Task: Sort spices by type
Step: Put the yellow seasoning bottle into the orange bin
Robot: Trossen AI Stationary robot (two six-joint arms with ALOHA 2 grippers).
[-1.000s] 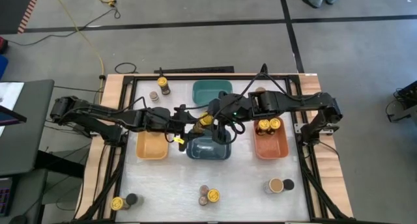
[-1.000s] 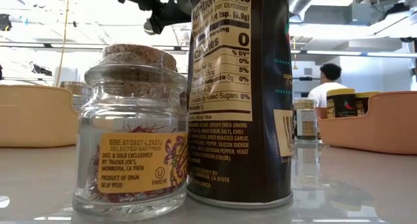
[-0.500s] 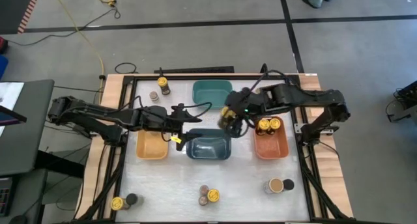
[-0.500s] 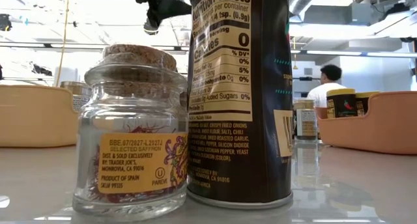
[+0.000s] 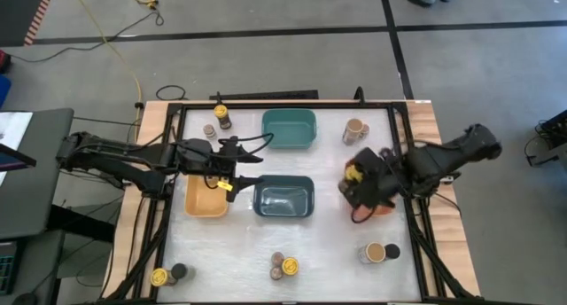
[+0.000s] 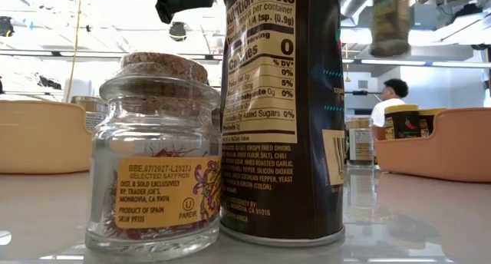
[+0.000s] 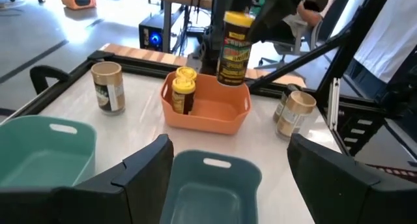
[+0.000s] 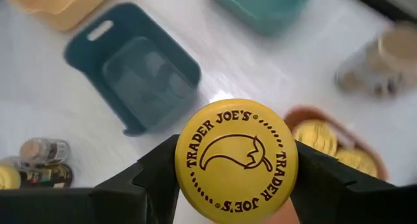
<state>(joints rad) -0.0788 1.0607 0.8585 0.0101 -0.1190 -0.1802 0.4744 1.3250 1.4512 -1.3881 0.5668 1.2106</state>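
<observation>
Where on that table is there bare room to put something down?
Bare patches: between the dark-blue bin and the front jar pair, and between the teal bin and the tan-topped jar. It is crowded around the orange bin, under the right gripper.

Robotics lab, framed table (image 5: 177, 243), taped floor (image 5: 266, 30), cables (image 5: 106, 39)

Right gripper (image 5: 361, 183) hangs over the table's right side, fingers clamped on a yellow-lidded jar (image 8: 236, 160). Left gripper (image 5: 252, 168) is stretched toward the middle, fingers spread, empty.
</observation>
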